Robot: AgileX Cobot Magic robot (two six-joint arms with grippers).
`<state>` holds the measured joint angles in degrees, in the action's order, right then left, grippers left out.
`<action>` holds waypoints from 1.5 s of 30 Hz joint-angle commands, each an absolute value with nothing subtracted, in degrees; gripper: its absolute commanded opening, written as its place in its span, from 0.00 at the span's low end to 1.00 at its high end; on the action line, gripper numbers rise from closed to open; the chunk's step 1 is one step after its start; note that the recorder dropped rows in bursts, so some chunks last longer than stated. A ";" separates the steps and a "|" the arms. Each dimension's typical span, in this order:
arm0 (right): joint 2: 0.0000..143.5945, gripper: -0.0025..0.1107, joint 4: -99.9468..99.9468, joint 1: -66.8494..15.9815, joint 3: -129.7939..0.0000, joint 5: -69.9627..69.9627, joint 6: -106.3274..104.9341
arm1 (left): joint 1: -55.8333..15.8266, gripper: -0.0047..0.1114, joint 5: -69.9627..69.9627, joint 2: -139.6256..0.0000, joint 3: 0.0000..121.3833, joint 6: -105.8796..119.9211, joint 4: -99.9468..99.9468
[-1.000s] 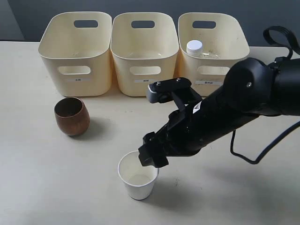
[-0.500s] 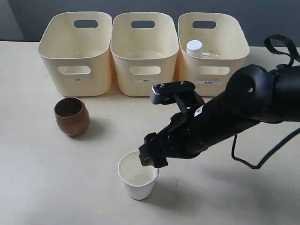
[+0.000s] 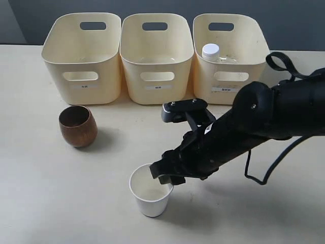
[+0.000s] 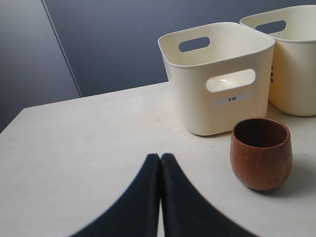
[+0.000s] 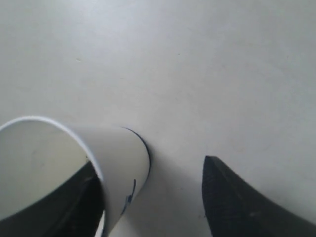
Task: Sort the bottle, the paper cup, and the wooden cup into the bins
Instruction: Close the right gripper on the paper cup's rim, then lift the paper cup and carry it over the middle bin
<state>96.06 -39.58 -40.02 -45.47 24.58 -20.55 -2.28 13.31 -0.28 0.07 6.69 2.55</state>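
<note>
The white paper cup [image 3: 150, 195] stands upright near the table's front. My right gripper [image 3: 165, 176] is open over its right rim. In the right wrist view one finger [image 5: 69, 207] is inside the paper cup [image 5: 121, 163], the other finger [image 5: 242, 202] is outside, and my right gripper [image 5: 150, 165] straddles the wall. The wooden cup [image 3: 77, 125] stands at the left, in front of the left bin [image 3: 60, 68]. The bottle [image 3: 210, 51] lies in the right bin [image 3: 254, 76], only its white cap plain. My left gripper [image 4: 159, 158] is shut and empty, with the wooden cup [image 4: 260, 160] beyond it.
The middle bin [image 3: 136, 84] holds nothing that I can see. The right arm's black body and its cable [image 3: 264, 175] stretch across the table's right half. In the left wrist view, the labelled left bin [image 4: 197, 103] stands behind the wooden cup.
The right arm has lowered, bringing its open gripper down over the paper cup's right rim. The cups and bins have stayed put.
</note>
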 commanded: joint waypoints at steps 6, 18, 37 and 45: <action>95.98 0.50 -40.52 -40.08 -45.34 23.47 -20.72 | -2.47 0.04 13.26 0.00 0.00 6.58 2.50; 97.49 0.02 -40.58 -40.08 -45.34 23.58 -20.85 | -2.47 0.04 13.26 0.00 0.00 6.58 2.50; 94.54 0.02 -40.06 -39.98 -55.82 22.02 -20.84 | -2.47 0.04 13.26 0.00 0.00 6.58 2.50; 92.29 0.02 -37.50 -39.98 -59.96 18.99 -20.82 | -2.47 0.04 13.26 0.00 0.00 6.58 2.50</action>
<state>93.28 -38.97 -40.11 -58.77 21.19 -20.55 -2.28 13.31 -0.28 0.07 6.69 2.55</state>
